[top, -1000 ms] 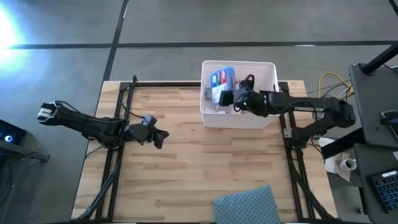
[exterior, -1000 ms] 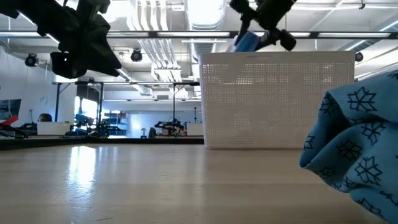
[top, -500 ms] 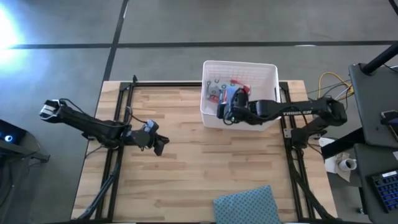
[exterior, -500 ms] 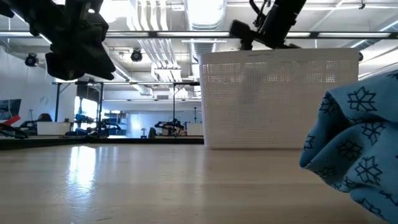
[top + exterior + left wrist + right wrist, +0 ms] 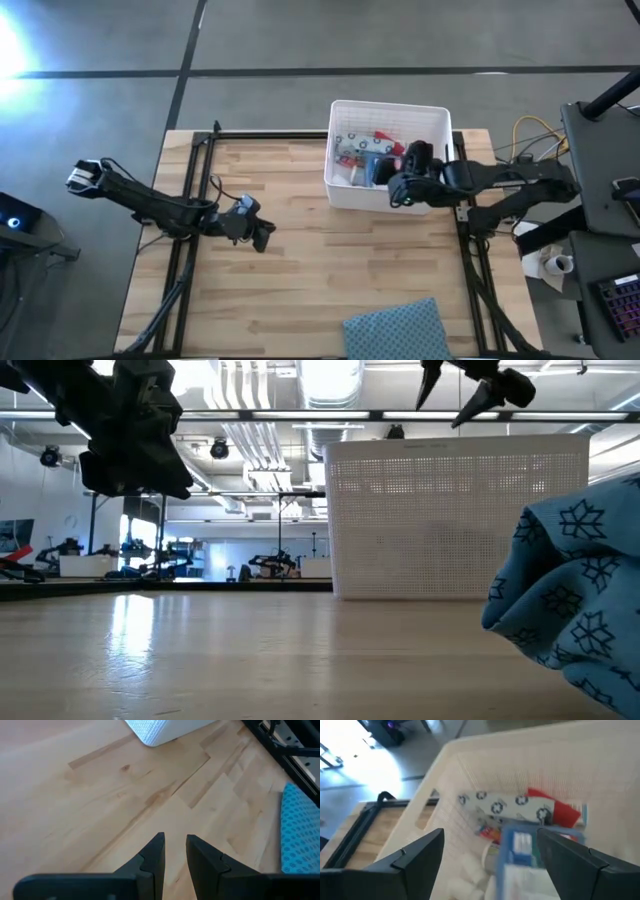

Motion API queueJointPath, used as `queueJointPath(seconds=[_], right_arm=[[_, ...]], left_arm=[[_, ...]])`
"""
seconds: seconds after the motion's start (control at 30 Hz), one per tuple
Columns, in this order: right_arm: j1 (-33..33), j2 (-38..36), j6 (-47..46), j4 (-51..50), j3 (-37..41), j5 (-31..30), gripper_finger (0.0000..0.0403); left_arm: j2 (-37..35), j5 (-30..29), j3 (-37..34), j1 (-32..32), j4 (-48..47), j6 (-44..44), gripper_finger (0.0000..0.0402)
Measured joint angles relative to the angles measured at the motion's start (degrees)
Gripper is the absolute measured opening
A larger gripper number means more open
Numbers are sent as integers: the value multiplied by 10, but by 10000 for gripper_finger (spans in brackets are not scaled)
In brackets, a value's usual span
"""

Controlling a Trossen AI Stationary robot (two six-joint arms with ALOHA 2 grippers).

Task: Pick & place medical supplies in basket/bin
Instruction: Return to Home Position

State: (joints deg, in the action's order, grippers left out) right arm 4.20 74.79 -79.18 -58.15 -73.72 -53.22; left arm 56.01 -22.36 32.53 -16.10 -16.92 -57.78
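Observation:
The white bin (image 5: pixel 388 195) stands at the table's far side, right of centre; its perforated wall (image 5: pixel 460 520) stands right of centre in the low view. Inside lie a white patterned pouch (image 5: pixel 505 806), a red pack (image 5: pixel 561 813), a blue packet (image 5: pixel 521 845), an orange pack (image 5: pixel 487 833) and white bottles (image 5: pixel 465 870). My right gripper (image 5: pixel 398 176) hovers open above the bin's near right part, its fingers (image 5: pixel 465 410) above the rim, holding nothing (image 5: pixel 490 837). My left gripper (image 5: pixel 264 238) hangs shut above bare wood at the table's left middle (image 5: pixel 175 837).
A blue-grey dotted cloth (image 5: pixel 395 330) lies bunched at the table's near edge, right of centre, and looms large in the low view (image 5: pixel 570 600). Black frame rails (image 5: pixel 190 200) run along both table sides. Bare wood (image 5: pixel 330 260) stretches between the bin and the cloth.
My right gripper carried the blue packet over the bin, dipped into it, let go and opened, then rose and drew back toward the table's right. The packet now lies in the bin. My left gripper drifted slightly toward the near right.

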Motion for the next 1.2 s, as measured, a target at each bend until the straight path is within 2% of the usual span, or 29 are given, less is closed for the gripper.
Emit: queueJointPath(seconds=[0.13,0.23,0.47,0.63,0.73,0.8,0.93,1.03,1.13,1.2], right_arm=[[19,-8,59,27,-5,-13,306],[32,-8,98,50,-15,12,305],[42,-9,79,48,-55,160,299],[43,-13,81,10,-89,215,304],[77,-16,179,27,-110,217,307],[100,-16,205,31,-113,212,309],[139,-40,137,-17,-86,160,306],[182,-77,50,-32,-24,119,302],[235,-122,11,17,53,88,299],[267,-154,34,103,103,55,300]], left_arm=[[0,-7,0,0,-2,7,60],[0,-27,0,0,-10,28,60],[-11,-27,5,0,-16,27,60],[-27,-26,30,0,-16,118,60],[-38,-25,50,0,-15,151,60],[-47,-25,60,1,-14,162,60],[-60,-12,66,14,-11,173,60],[-71,38,49,44,-12,175,60],[-77,94,25,69,5,171,60],[-85,138,7,79,53,170,60]])
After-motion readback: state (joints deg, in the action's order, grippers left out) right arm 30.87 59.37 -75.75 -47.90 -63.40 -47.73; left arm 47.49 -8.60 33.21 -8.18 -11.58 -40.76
